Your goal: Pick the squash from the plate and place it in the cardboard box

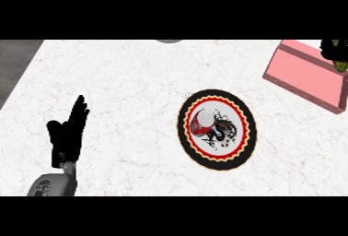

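The round plate [216,129], black-rimmed with a red and white dragon pattern, lies at the counter's middle and carries no squash. At the upper right stands a pink box [306,76], cut off by the view's edge. Over its far right end my right hand [332,49] shows only partly, its black fingers curled round a small green-yellow piece that looks like the squash [339,67]. Most of the squash is hidden by the hand and the edge. My left hand [68,131] rests open at the left, fingers straight and pointing up.
The white marble counter [129,78] ends at a dark strip along the far left. A small grey object [168,41] peeks in at the top edge. Bare counter lies between the plate and the box.
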`<act>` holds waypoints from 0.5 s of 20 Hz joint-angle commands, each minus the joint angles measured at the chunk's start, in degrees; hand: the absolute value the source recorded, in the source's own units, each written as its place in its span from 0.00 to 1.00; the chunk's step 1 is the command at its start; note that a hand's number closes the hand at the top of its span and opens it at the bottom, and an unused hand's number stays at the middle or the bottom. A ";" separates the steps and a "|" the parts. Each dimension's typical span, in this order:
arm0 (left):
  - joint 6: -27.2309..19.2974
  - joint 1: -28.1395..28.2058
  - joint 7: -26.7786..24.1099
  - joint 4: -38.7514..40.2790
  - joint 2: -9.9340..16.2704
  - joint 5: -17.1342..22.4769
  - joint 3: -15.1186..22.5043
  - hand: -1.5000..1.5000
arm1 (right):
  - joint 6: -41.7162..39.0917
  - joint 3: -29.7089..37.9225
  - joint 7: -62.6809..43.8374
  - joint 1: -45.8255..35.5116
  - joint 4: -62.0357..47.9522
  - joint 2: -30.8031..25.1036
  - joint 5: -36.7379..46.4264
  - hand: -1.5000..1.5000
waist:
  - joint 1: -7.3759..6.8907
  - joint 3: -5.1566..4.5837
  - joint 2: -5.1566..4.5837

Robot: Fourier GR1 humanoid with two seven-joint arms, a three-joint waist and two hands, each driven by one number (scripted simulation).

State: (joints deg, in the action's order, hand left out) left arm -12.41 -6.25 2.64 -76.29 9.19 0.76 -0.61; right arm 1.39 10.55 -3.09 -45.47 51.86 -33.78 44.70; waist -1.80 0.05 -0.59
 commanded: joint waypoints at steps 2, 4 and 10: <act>-0.32 0.90 0.50 -2.62 -0.92 -1.19 1.79 0.50 | 8.75 -0.94 5.65 -4.10 -16.66 -0.84 6.30 1.00 | -1.56 0.08 -0.47; 1.67 -1.92 0.09 0.82 0.29 0.24 0.08 0.50 | 10.24 3.37 6.17 -6.10 -22.19 0.56 2.47 1.00 | -1.15 0.08 -0.61; -0.03 -2.30 -0.53 1.04 -1.31 -1.00 0.89 0.50 | 3.26 9.73 14.54 -9.12 -31.52 -4.40 -4.00 0.00 | -1.75 0.21 -1.05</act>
State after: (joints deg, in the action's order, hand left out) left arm -11.52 -7.64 1.90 -75.45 8.78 0.62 -0.39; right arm 6.63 16.84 6.16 -52.69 26.42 -35.89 43.68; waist -3.15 0.19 -1.34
